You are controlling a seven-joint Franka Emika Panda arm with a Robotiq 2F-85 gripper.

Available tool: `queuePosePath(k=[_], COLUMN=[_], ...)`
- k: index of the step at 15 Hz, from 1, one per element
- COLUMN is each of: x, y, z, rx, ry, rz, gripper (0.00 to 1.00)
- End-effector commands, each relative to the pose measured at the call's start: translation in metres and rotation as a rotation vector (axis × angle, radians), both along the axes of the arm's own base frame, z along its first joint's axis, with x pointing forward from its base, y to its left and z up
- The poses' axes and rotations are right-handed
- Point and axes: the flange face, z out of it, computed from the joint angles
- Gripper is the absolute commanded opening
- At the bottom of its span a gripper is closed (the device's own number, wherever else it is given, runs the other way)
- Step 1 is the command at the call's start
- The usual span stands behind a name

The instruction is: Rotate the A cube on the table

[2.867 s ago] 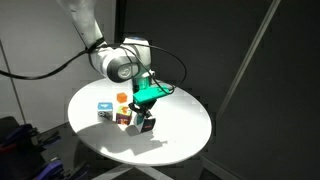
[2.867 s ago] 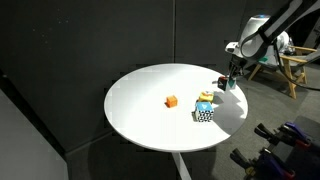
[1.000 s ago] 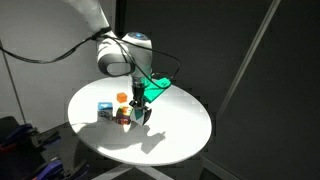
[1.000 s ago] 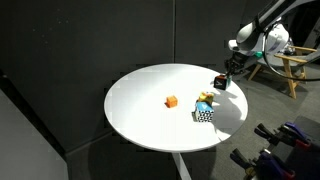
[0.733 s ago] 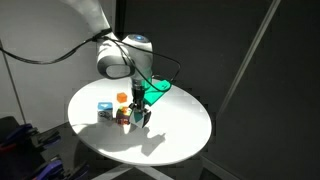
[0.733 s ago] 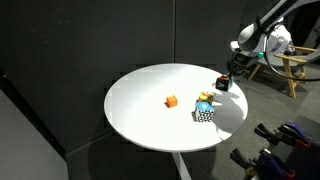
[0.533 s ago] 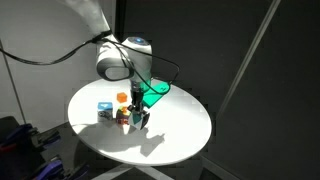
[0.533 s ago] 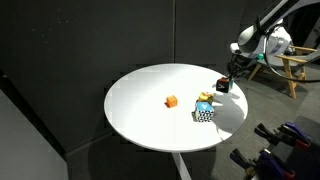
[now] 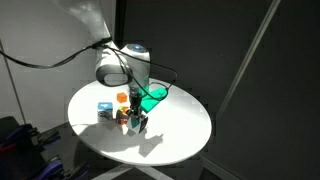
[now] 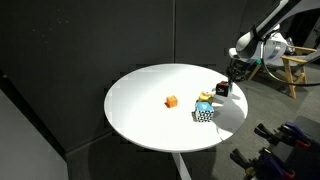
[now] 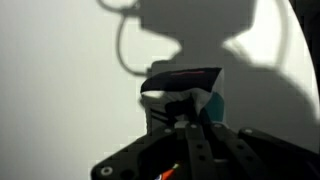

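While claw [image 9: 136,120] hangs over table [image 9: 185,125] | A cube [image 11: 185,85] pinched within claw

Black backdrop [image 9: 290,110] hangs behind the round white table [image 9: 185,125] in both exterior views. Strip of white wall [image 9: 10,60] at frame edge. Pale slanted pole [image 9: 252,50] against the backdrop. Hard light, sharp shadows on the tabletop. Wooden frame [image 10: 296,72] stands on grey floor [image 10: 270,105] beyond the table.

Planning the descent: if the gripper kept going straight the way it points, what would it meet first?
Probably the table top; the A cube in the wrist view is already held by the gripper. The table lies beneath.
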Motion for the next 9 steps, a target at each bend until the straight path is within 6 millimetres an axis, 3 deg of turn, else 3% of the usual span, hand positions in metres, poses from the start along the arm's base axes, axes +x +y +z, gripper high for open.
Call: queuePosePath(k=[1,4,5,7,9], x=[0.001,0.001,0.001,0.001,0.001], y=[-0.004,-0.006,-0.006,-0.005,-0.005], z=[-0.007,-0.014,-0.016,-0.018,-0.018], rx=[-0.023,-0.032,-0.034,-0.033,-0.030], ry=[-0.024,-0.029,-0.031,-0.033,-0.033], rz=[0.005,0.001,0.000,0.001,0.001], gripper=[0.01,0.03,0.29,0.36,0.53])
